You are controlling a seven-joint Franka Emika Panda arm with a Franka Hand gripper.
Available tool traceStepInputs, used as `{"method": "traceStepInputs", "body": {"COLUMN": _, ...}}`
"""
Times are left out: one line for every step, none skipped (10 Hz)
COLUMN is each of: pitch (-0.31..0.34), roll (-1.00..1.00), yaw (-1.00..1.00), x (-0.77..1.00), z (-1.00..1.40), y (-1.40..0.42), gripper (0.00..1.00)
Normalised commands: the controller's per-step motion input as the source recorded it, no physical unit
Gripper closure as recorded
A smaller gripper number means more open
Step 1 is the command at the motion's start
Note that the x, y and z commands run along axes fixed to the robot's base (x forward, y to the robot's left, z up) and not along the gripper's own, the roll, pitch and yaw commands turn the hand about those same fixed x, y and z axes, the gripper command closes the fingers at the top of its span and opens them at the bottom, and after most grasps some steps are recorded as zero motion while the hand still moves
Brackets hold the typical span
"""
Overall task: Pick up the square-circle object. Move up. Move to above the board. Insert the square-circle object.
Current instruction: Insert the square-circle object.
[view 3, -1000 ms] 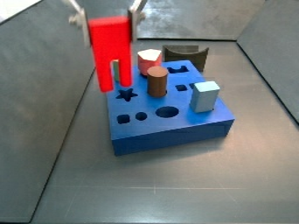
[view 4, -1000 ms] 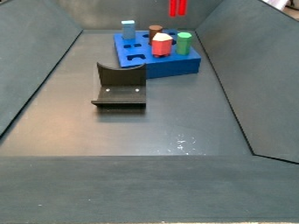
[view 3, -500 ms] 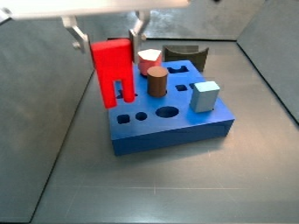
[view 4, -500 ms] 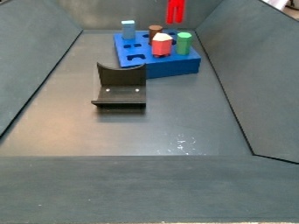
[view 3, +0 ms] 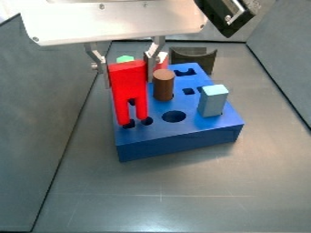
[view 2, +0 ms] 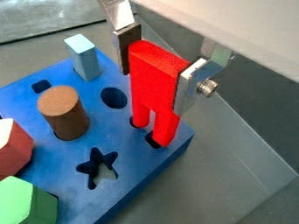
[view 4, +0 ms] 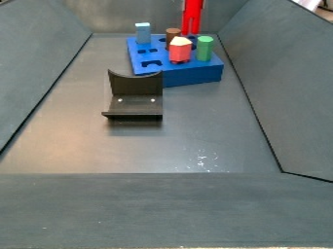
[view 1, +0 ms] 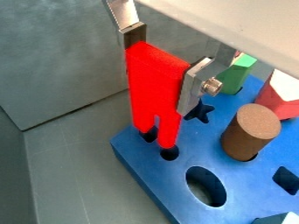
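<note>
The square-circle object is a tall bright red piece with two prongs. It stands upright over the near left corner of the blue board. In both wrist views its prongs are just above two small holes in the board's top face. My gripper is shut on the piece's upper body; the silver fingers press its two sides. In a side view the piece shows at the top edge above the board, and the gripper is out of view there.
On the board stand a brown cylinder, a light blue block, a salmon-red hexagonal peg and a green piece. Star and round holes are open. A black curved block lies behind. The fixture stands mid-floor.
My gripper has come down with the red piece. Its prongs, earlier above the board, are now just above the board's holes.
</note>
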Motion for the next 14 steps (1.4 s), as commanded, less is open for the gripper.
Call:
{"method": "traceStepInputs", "body": {"pitch": -0.003, "roll": 0.08, "yaw": 0.0, "x": 0.16, "z": -0.43, "y": 0.0, "gripper": 1.0}}
{"method": "traceStepInputs", "body": {"pitch": 0.0, "roll": 0.04, "yaw": -0.03, "x": 0.22, "z": -0.27, "y": 0.0, "gripper": 1.0}}
{"method": "traceStepInputs", "body": {"pitch": 0.024, "roll": 0.0, "yaw": -0.08, "x": 0.31, "z": -0.12, "y": 0.0, "gripper": 1.0}}
{"method": "traceStepInputs", "body": {"pitch": 0.037, "roll": 0.0, "yaw": -0.1, "x": 0.32, "z": -0.08, "y": 0.0, "gripper": 1.0}}
{"method": "traceStepInputs", "body": {"pitch": 0.009, "roll": 0.0, "yaw": -0.14, "x": 0.23, "z": -0.09, "y": 0.0, "gripper": 1.0}}
{"method": "traceStepInputs", "body": {"pitch": 0.0, "roll": 0.0, "yaw": -0.16, "x": 0.13, "z": -0.14, "y": 0.0, "gripper": 1.0}}
{"method": "traceStepInputs", "body": {"pitch": 0.0, "roll": 0.01, "yaw": -0.15, "x": 0.09, "z": -0.14, "y": 0.0, "gripper": 1.0}}
{"method": "traceStepInputs", "body": {"pitch": 0.0, "roll": 0.0, "yaw": -0.13, "x": 0.05, "z": -0.11, "y": 0.0, "gripper": 1.0}}
{"method": "traceStepInputs", "body": {"pitch": 0.006, "roll": 0.0, "yaw": -0.08, "x": 0.04, "z": -0.01, "y": 0.0, "gripper": 1.0}}
{"method": "traceStepInputs", "body": {"pitch": 0.0, "roll": 0.0, "yaw": 0.0, "x": 0.0, "z": 0.0, "y": 0.0, "gripper": 1.0}}
{"method": "traceStepInputs", "body": {"pitch": 0.0, "roll": 0.05, "yaw": -0.04, "x": 0.09, "z": -0.08, "y": 0.0, "gripper": 1.0}}
{"method": "traceStepInputs", "body": {"pitch": 0.014, "roll": 0.06, "yaw": -0.35, "x": 0.29, "z": -0.09, "y": 0.0, "gripper": 1.0}}
{"method": "traceStepInputs", "body": {"pitch": 0.02, "roll": 0.03, "yaw": -0.25, "x": 0.15, "z": -0.02, "y": 0.0, "gripper": 1.0}}
{"method": "traceStepInputs", "body": {"pitch": 0.0, "roll": 0.01, "yaw": -0.03, "x": 0.0, "z": 0.0, "y": 0.0, "gripper": 1.0}}
